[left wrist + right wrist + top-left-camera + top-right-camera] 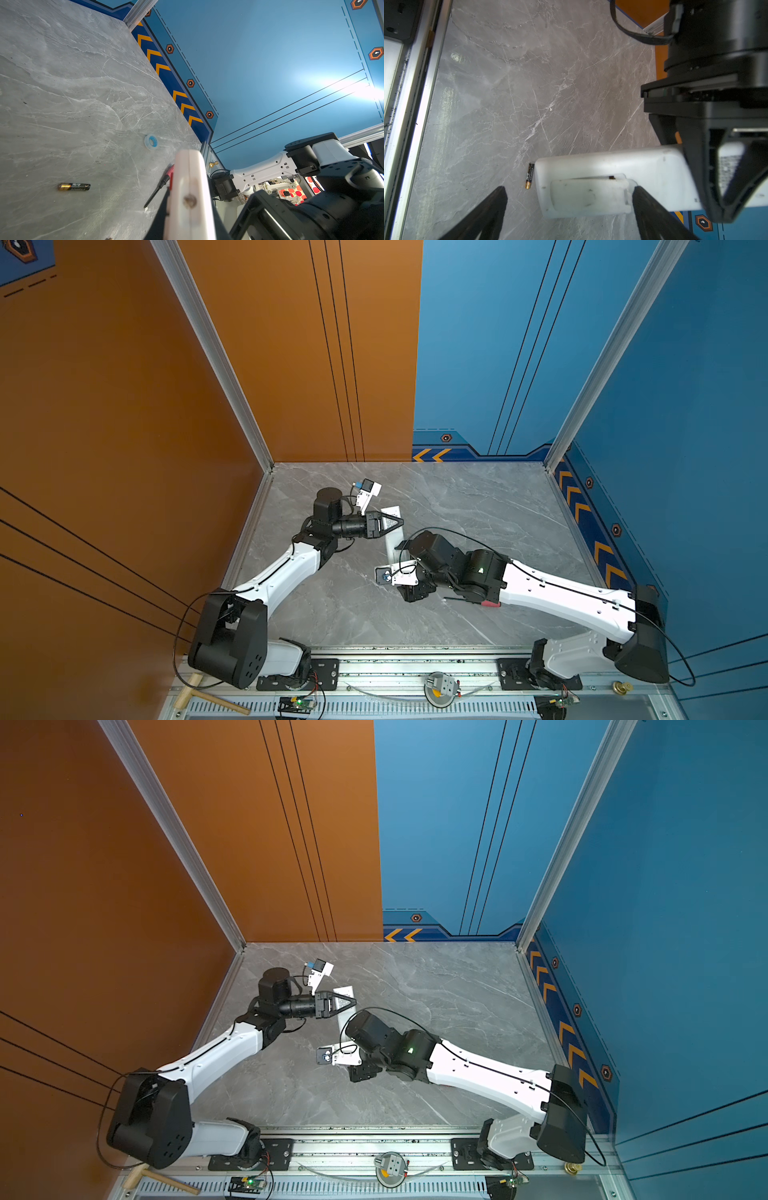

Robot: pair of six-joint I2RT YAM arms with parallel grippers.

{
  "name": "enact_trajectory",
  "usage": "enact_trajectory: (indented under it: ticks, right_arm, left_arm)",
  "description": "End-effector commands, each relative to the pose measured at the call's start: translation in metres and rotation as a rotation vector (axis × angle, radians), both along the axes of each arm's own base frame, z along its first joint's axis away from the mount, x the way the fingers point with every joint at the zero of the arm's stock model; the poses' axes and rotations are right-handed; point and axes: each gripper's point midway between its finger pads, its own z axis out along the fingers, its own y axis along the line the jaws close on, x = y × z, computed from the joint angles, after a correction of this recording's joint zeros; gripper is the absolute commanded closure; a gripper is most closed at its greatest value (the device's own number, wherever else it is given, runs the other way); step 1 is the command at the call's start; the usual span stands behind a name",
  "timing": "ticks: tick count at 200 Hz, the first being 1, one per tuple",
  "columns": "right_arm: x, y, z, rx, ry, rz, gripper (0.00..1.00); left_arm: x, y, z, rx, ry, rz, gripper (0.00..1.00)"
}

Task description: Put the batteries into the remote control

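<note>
1. White plastic remote (602,164) is being pinched by the left claw (392,524), whose jaws are pressing together on the end away from the cover (587,197). Its back is facing the right wrist camera.
2. Right claw (569,188) is hovering with jaws spread wide and is gripping nothing. Its fingertips (500,199) are straddling the cover, which is sitting slightly askew.
3. 2 batteries are lying loose on the table (529,83), one appearing just beside the remote's free end. The 2nd is showing clearly in the left wrist view.
4. Each battery is looking light, hard, smooth and round, so it is probably going to roll at a nudge. Pinching it across the middle, jaws square to its length, is seeming safest.
5. The remote is looking light and stiff but slick. Gripping it by the long edges, clear of the cover, is leaving the compartment reachable.
6. A screwdriver (158,189) is lying on the table, well apart from the batteries.
</note>
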Motion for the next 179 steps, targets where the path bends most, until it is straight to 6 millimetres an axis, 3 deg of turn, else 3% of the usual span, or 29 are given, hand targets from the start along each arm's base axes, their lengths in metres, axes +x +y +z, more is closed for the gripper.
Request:
enact_trajectory:
  ticks: [1, 48, 106, 139, 179]
  right_arm:
    - [-0.006, -0.006, -0.004, -0.022, 0.008, 0.002, 0.04]
    - [-0.006, -0.004, -0.002, -0.011, 0.007, 0.004, 0.00]
    - [-0.002, -0.006, 0.026, 0.094, 0.024, -0.060, 0.00]
    - [0.002, -0.012, 0.065, 0.257, 0.053, -0.177, 0.00]
    - [0.029, -0.033, 0.103, 0.437, 0.113, -0.466, 0.00]
  left_arm:
    - [0.005, 0.003, 0.014, -0.020, -0.048, 0.017, 1.00]
    - [0.005, 0.004, 0.015, -0.020, -0.049, 0.018, 1.00]
    - [0.008, 0.005, 0.013, -0.016, -0.047, 0.037, 1.00]
    - [0.013, 0.006, 0.010, -0.008, -0.030, 0.077, 1.00]
    - [0.027, 0.013, -0.012, 0.013, 0.070, 0.193, 1.00]
